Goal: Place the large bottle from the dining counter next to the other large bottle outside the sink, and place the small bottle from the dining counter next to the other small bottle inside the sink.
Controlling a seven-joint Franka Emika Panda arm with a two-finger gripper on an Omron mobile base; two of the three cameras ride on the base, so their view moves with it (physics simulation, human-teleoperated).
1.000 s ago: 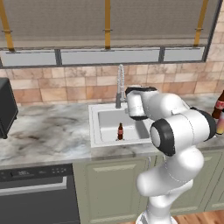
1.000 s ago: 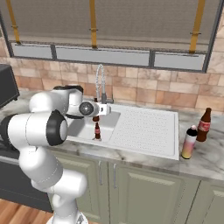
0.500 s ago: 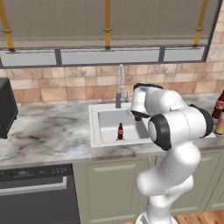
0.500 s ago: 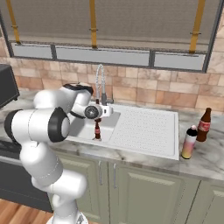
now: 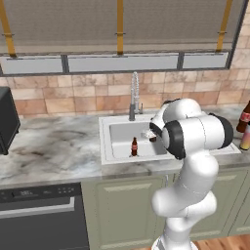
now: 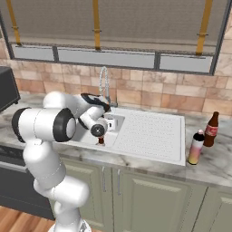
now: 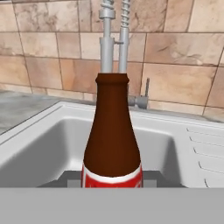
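Down over the sink (image 5: 104, 146) now, with the gripper (image 5: 149, 135) low above the basin. Pinched tight on the small bottle (image 7: 112, 144), going by the hand view: brown glass and red label dead centre, right up against the camera, the fingertips themselves hidden beneath it. Straight behind it, the tap (image 7: 113, 39) and the tiled wall.

Over on the basin floor, the other small bottle (image 5: 134, 146), upright, just left of the hand. Hard to tell how high the carried one hangs above the floor.

Out on the counter (image 6: 213, 158), past the drainboard (image 6: 149, 131), the pink-and-orange bottle (image 6: 195, 147) standing just beside the large brown bottle (image 6: 210, 129). Looks like that half is done.

Plenty to go wrong here, though. Letting go with the base clear of the floor would likely mean a drop, a wobble and a bottle rolling about the basin. Drifting left on the way down risks clipping the standing bottle and toppling it. Same danger on the way out: spreading the jaws wide next to a neighbour that close, or lifting off at an angle, could drag or tip either one. Worth minding the tap too, near enough for the hand to bump it. Setting down too far off would miss "next to" altogether.
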